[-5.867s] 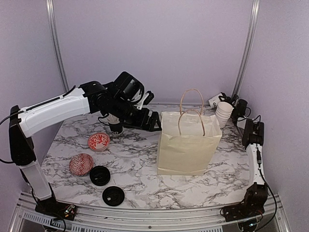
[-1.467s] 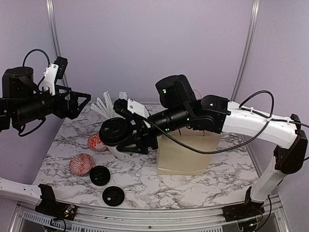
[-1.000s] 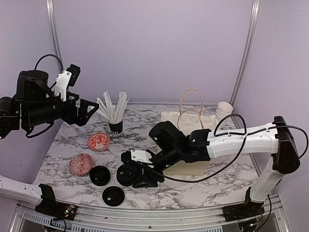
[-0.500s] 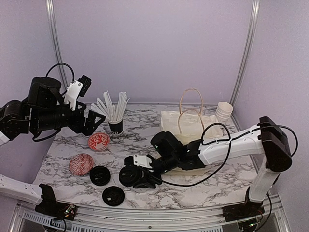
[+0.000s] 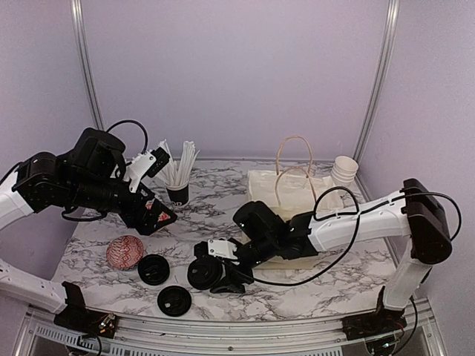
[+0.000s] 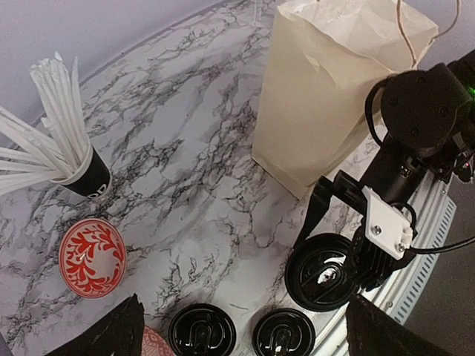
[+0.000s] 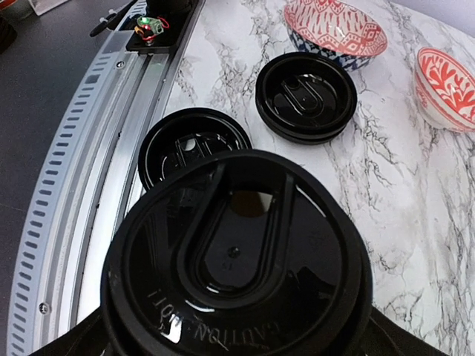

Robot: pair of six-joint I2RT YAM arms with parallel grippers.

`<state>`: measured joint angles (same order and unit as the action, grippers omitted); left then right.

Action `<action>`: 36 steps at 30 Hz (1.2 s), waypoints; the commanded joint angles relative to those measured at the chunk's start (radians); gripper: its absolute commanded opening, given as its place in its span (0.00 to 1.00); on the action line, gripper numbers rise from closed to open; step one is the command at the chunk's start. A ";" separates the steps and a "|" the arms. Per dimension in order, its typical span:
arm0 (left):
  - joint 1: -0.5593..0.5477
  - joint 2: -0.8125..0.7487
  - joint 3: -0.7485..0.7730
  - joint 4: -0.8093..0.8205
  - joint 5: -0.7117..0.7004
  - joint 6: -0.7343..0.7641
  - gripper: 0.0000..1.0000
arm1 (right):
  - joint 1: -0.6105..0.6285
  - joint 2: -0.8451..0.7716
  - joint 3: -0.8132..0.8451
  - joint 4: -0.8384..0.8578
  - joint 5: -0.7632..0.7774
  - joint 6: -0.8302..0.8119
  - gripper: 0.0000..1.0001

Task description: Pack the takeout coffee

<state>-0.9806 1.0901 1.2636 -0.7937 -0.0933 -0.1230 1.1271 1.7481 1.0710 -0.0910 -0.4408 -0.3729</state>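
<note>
Left gripper (image 5: 157,218) has swung in toward the red-patterned bowl (image 6: 92,257), jaws spread wide, empty. Right gripper (image 5: 206,273) stays low at the near middle of the bench (image 5: 223,215), jaws flanking the black-lidded takeout coffee cup (image 6: 323,278), left of the paper bag (image 6: 326,96). Clamped or loosened, can't tell.

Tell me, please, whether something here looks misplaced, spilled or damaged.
Nothing looks spilled or damaged. Only the black lids stand out. They lie loose on the table with no cup under them, one beside the red bowl and another close to the front edge, by the metal rail.
</note>
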 commanded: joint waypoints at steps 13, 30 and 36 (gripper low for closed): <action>-0.165 0.158 0.010 -0.124 0.098 0.096 0.99 | -0.006 -0.174 0.110 -0.247 0.038 -0.100 0.99; -0.202 -0.084 -0.184 0.029 -0.402 -0.219 0.99 | 0.098 0.050 0.182 -0.257 0.225 -0.141 0.99; -0.202 -0.153 -0.234 0.025 -0.418 -0.267 0.99 | 0.129 0.111 0.198 -0.290 0.219 -0.133 0.99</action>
<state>-1.1828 0.9760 1.0618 -0.7925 -0.4507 -0.3279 1.2312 1.8534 1.2335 -0.3428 -0.2447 -0.5209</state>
